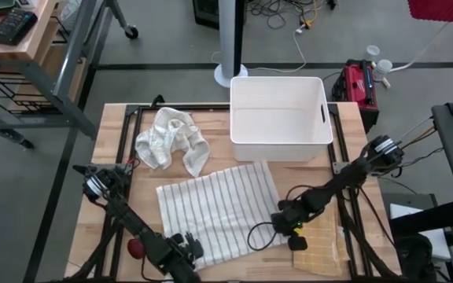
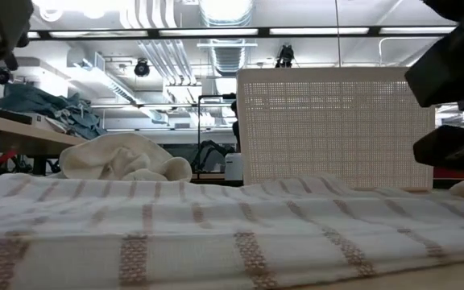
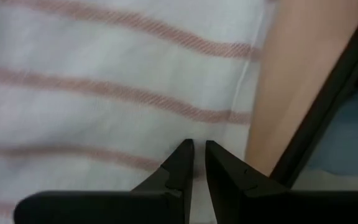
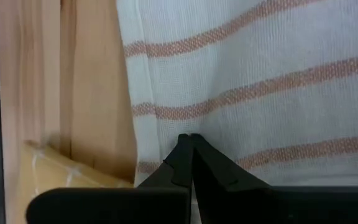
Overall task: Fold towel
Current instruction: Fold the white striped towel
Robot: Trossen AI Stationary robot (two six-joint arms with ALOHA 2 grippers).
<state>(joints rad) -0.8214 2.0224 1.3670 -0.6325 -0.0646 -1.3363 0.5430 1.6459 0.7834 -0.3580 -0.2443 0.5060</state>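
A white towel with thin red-brown stripes (image 1: 219, 208) lies spread flat and askew on the wooden table, filling the foreground of the low view (image 2: 216, 225). My left gripper (image 1: 183, 248) points down at the towel's near left corner. In the left wrist view its fingers (image 3: 197, 152) stand almost together with a thin slit between them, close to the towel's edge (image 3: 244, 93). My right gripper (image 1: 285, 220) points down at the towel's near right edge. Its fingers (image 4: 188, 140) are shut, just inside the hem (image 4: 129, 93). My left gripper's tips stand over a single flat layer beside the towel's edge (image 3: 229, 134), coming from above; whether they touch the cloth I cannot tell. My right gripper's shut tips stand over the flat cloth just inside the hem (image 4: 151, 134), coming from above; whether they touch it I cannot tell.
A crumpled white cloth (image 1: 171, 140) lies at the far left of the table. A white bin (image 1: 278, 118) stands at the far edge. A yellow cloth (image 1: 321, 253) lies near the right front corner, and a small red thing (image 1: 135, 247) sits by the left arm.
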